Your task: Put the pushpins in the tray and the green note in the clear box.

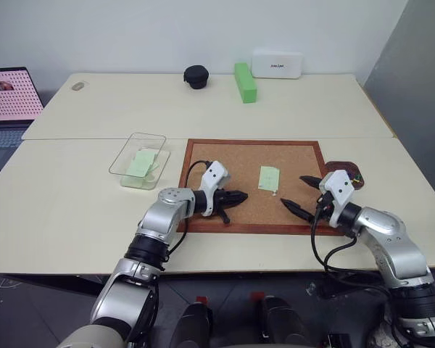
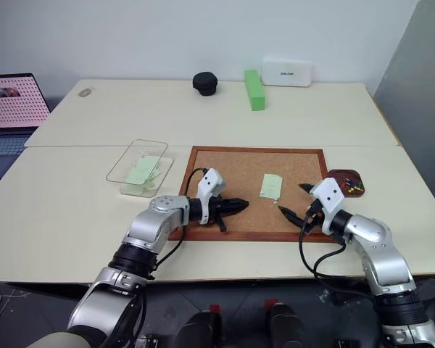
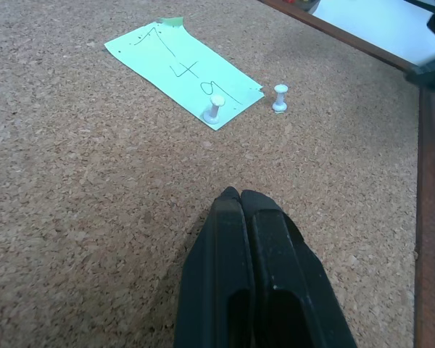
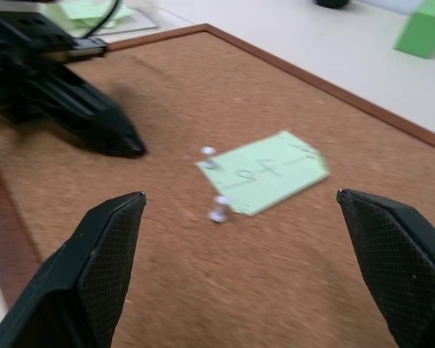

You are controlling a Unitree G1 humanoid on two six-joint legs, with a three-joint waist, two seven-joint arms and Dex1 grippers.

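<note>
1. Green note [image 1: 269, 178] lies on the cork board [image 1: 225, 156], two white pushpins [image 3: 213, 109] at its near edge.
2. Right gripper [image 1: 303, 193] spread wide, facing them; left gripper [image 1: 235, 196] clenched, empty.
3. Likely next: pinch one pin, carry to tray [image 1: 350, 171].

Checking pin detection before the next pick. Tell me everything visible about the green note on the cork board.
The green note is a thin pale-green paper slip with dark handwritten marks, lying flat on the cork board, right of its middle. One corner curls up slightly. A white pushpin stands through its edge nearest the robot; a second white pushpin stands in the cork just beside that edge, off the paper. The shut left gripper and the open right gripper flank it without touching.
</note>
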